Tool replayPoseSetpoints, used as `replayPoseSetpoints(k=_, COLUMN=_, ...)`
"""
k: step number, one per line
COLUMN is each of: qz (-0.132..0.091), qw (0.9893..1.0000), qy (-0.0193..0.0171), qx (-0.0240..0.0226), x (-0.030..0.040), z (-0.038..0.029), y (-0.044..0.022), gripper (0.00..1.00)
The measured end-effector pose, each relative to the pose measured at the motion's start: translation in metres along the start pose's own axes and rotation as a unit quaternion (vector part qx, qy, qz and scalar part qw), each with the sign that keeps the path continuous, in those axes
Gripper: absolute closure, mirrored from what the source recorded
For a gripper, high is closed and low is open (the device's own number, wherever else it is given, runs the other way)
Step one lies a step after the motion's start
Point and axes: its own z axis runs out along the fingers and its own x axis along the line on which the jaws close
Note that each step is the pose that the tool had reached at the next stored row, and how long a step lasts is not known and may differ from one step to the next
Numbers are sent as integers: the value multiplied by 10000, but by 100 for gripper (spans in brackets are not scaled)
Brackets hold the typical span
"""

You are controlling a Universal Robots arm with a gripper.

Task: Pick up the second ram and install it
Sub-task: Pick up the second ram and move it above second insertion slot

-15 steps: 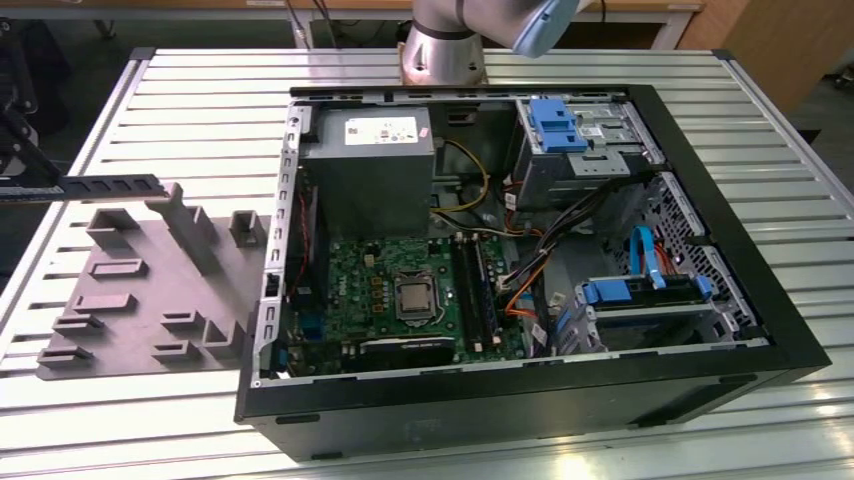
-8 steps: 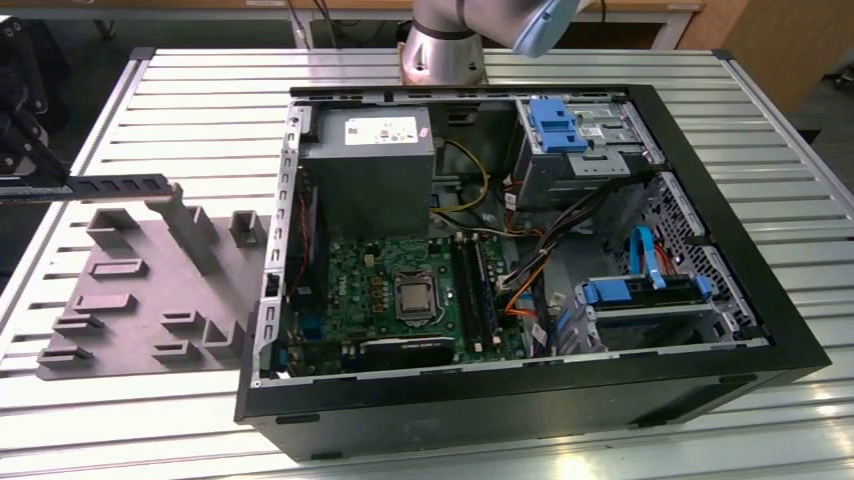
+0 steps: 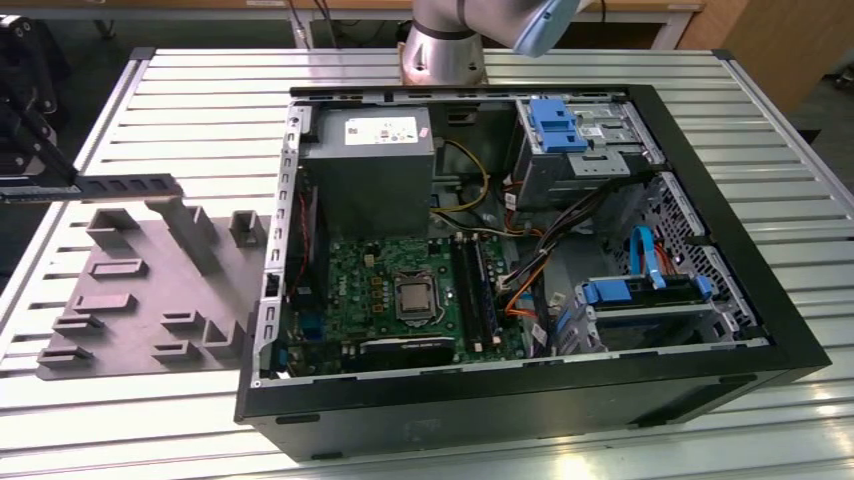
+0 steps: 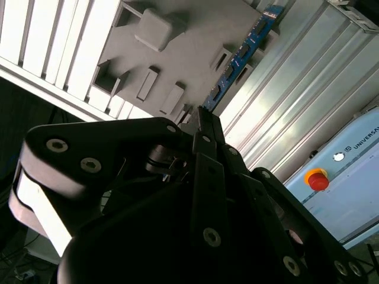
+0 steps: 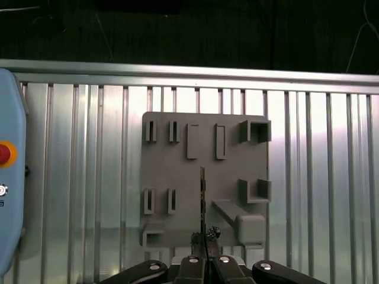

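The gripper [image 5: 205, 238] is closed on the memory stick [image 3: 127, 186]. The stick hangs level over the grey tray [image 3: 134, 300] beside the computer [image 3: 534, 415].

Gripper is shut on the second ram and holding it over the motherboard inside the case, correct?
The place is wrong. The gripper is shut on the second ram, but holds it over the grey holder tray, outside the case, to the exterior view's left of it. The exterior view shows this.
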Motion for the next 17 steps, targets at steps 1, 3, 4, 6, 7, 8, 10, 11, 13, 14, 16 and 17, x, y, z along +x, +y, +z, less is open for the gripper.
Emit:
replayPoseSetpoints(k=1, qz=0, qw=10000, qy=0, qx=0, x=0, z=-1, y=-8, gripper=89)
replayPoseSetpoints(k=3, qz=0, qw=10000, qy=0, qx=0, x=0, z=-1, y=-25, gripper=89)
replayPoseSetpoints(k=4, qz=0, qw=10000, qy=0, qx=0, x=0, z=-2, y=-35, gripper=89)
replayPoseSetpoints(k=6, qz=0, qw=10000, qy=0, qx=0, x=-1, z=-2, y=-54, gripper=89)
replayPoseSetpoints(k=7, qz=0, qw=10000, qy=0, qx=0, x=-1, z=-3, y=-63, gripper=89)
replayPoseSetpoints(k=8, qz=0, qw=10000, qy=0, qx=0, x=-1, z=-3, y=-71, gripper=89)
replayPoseSetpoints(k=10, qz=0, qw=10000, qy=0, qx=0, x=-1, z=-4, y=-90, gripper=89)
replayPoseSetpoints(k=11, qz=0, qw=10000, qy=0, qx=0, x=-1, z=-4, y=-101, gripper=89)
replayPoseSetpoints(k=13, qz=0, qw=10000, qy=0, qx=0, x=-1, z=-6, y=-125, gripper=89)
replayPoseSetpoints(k=14, qz=0, qw=10000, qy=0, qx=0, x=-1, z=-6, y=-137, gripper=89)
replayPoseSetpoints(k=16, qz=0, qw=10000, qy=0, qx=0, x=-2, z=-7, y=-161, gripper=89)
replayPoseSetpoints(k=17, qz=0, qw=10000, qy=0, qx=0, x=-2, z=-8, y=-174, gripper=89)
